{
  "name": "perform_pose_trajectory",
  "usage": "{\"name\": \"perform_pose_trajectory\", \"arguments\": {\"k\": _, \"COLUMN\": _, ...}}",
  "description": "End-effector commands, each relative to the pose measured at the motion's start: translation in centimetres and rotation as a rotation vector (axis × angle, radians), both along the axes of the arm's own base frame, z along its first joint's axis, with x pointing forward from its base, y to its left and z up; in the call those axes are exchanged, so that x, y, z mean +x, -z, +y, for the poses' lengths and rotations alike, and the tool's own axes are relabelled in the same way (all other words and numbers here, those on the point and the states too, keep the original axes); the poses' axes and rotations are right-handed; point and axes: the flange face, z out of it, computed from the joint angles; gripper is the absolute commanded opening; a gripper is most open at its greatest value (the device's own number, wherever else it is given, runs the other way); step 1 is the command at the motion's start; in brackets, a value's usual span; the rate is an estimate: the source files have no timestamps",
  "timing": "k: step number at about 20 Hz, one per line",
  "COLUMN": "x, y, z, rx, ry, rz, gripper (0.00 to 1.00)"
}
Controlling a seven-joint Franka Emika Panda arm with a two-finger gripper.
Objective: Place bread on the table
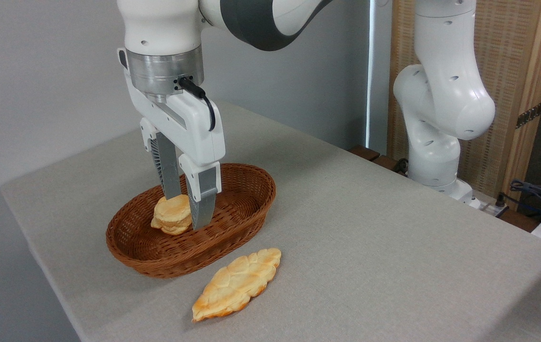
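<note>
Over the basket: gripper [186, 211] pointing down, fingers wide open.
Bread [171, 215]: small lumpy bun, pale gold, inside the wicker basket [232, 227], tilted; whether it touches the basket floor cannot be told.
Basket: brown oval, on the table [370, 228], left of centre.
Braided bread [237, 284]: long, flat, on the cloth just in front of the basket.
Table: plain grey-beige cloth.
Room: grey wall [37, 71] behind; wooden slatted panel [512, 71] and cables [536, 192] at right.
</note>
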Motion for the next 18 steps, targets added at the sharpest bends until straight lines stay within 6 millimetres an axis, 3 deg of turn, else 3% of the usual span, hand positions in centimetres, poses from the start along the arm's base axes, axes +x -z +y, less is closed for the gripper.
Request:
{"name": "perform_pose_trajectory", "arguments": {"k": 1, "x": 0.2, "y": -0.3, "z": -0.1, "rx": -0.003, "ry": 0.004, "rz": -0.002, "gripper": 1.0}}
{"name": "perform_pose_trajectory", "arguments": {"k": 15, "x": 0.1, "y": -0.8, "z": -0.7, "rx": -0.017, "ry": -0.098, "rz": 0.002, "gripper": 1.0}}
{"name": "perform_pose_trajectory", "arguments": {"k": 18, "x": 0.1, "y": -0.7, "z": -1.8, "rx": -0.018, "ry": -0.075, "rz": 0.004, "gripper": 1.0}}
